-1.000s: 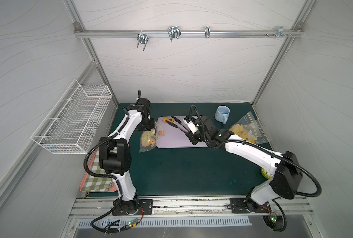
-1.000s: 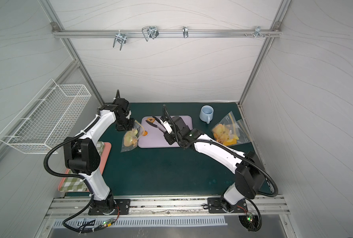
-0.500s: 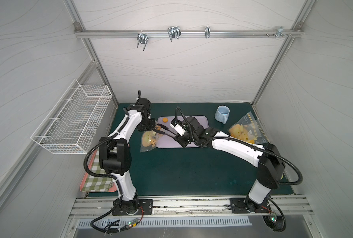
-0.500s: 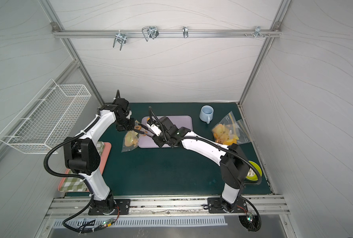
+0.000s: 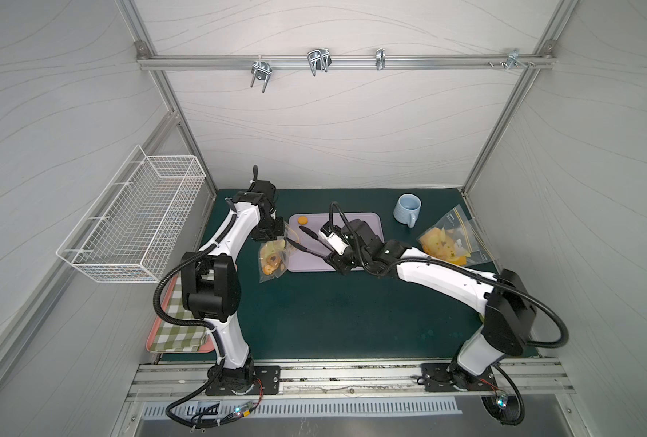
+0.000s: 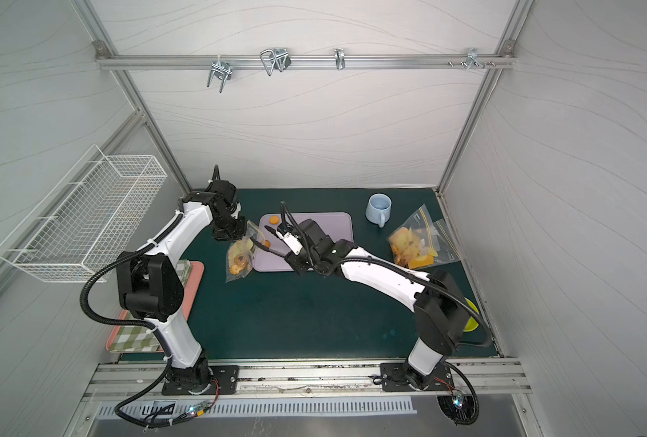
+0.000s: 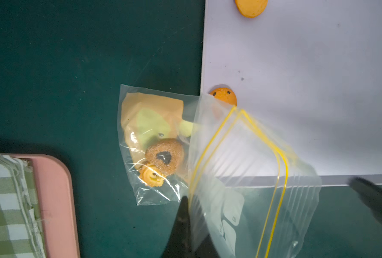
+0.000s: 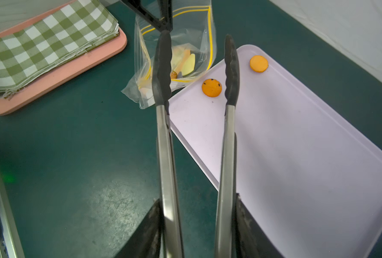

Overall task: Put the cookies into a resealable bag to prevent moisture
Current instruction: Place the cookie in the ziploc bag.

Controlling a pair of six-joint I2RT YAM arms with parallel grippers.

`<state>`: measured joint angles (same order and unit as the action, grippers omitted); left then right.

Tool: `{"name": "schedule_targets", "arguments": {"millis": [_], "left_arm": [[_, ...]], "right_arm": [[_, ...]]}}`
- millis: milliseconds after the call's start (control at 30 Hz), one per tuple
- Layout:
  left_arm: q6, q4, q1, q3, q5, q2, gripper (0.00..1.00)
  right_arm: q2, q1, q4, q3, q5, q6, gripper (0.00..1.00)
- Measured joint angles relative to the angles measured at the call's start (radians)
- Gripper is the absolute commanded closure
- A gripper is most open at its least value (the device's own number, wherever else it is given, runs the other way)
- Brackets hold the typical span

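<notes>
My left gripper point(image 7: 189, 201) is shut on the rim of the clear resealable bag point(image 7: 154, 143), holding its yellow-striped mouth up at the lilac tray's point(image 8: 297, 156) corner. Inside the bag lie a brown sugared cookie point(image 7: 164, 155) and a small flower cookie point(image 7: 151, 176). On the tray are a speckled orange cookie point(image 8: 211, 87) by the bag mouth and a plain orange cookie point(image 8: 259, 63) further off. My right gripper point(image 8: 198, 207) holds metal tongs point(image 8: 163, 156). Their black tips stand apart with nothing between them: one over the bag, the other beside the speckled cookie.
A blue mug point(image 5: 407, 208) and a second bag with yellow contents point(image 5: 450, 242) sit at the back right. A pink tray with a green checked cloth point(image 8: 51, 44) lies left of the bag. A white wire basket point(image 5: 133, 219) hangs on the left wall.
My right arm has swung the tongs left, from over the tray's middle to the bag's mouth, and the tong arms have spread apart. The left gripper has kept its hold on the bag.
</notes>
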<state>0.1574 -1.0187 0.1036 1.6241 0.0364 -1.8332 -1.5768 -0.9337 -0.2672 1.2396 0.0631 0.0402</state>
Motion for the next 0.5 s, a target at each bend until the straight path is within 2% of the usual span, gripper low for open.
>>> {"name": "schedule_targets", "arguments": {"millis": [133, 233, 500], "left_arm": [[0.003, 0.000, -0.003, -0.005, -0.030, 0.004, 1.00], [0.004, 0.001, -0.007, -0.011, -0.045, 0.015, 1.00], [0.004, 0.026, -0.010, -0.033, -0.047, 0.058, 1.00]], "right_arm": [[0.142, 0.021, 0.037, -0.103, 0.035, -0.042, 0.51], [0.164, 0.055, 0.055, -0.142, 0.048, -0.060, 0.52], [-0.080, 0.085, 0.040, -0.110, 0.023, -0.042, 0.52]]}}
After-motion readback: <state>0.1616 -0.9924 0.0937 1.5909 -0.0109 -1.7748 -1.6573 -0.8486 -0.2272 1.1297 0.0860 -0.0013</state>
